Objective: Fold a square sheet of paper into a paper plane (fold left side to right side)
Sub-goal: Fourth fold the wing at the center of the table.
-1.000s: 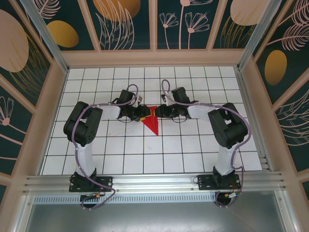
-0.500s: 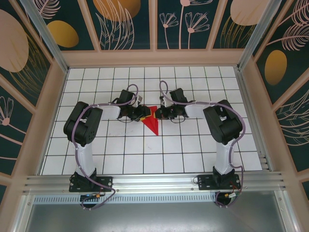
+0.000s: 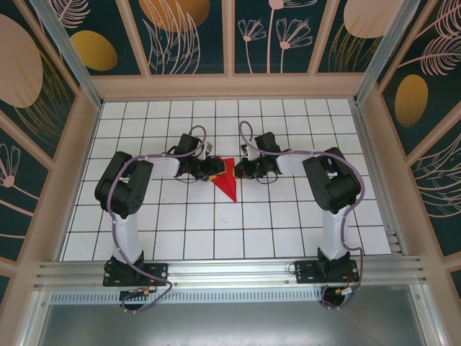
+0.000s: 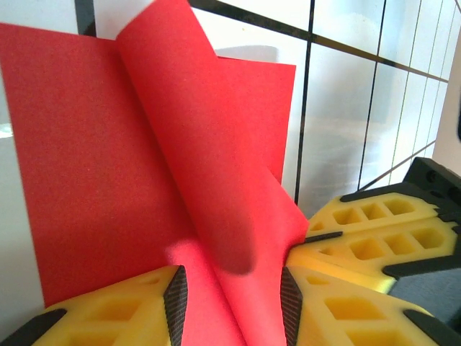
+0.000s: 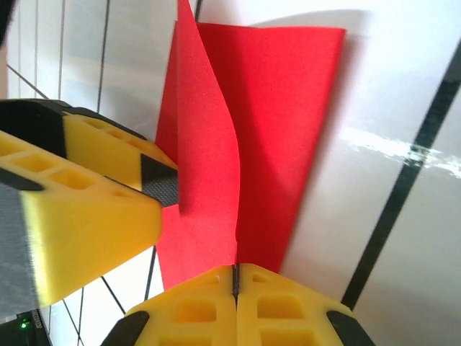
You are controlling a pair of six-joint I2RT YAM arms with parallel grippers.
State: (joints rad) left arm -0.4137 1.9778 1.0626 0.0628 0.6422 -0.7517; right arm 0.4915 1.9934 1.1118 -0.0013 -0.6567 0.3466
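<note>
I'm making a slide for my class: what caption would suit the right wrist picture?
Yellow jaws of the right gripper pinched shut on a raised flap of the red paper, left gripper alongside.

The paper plane (image 3: 226,181) lies on the table (image 3: 216,231) near its middle, nose toward the arm bases, with the left gripper (image 3: 214,170) touching its left edge and the right gripper (image 3: 235,171) at its right, both behind the nose
</note>
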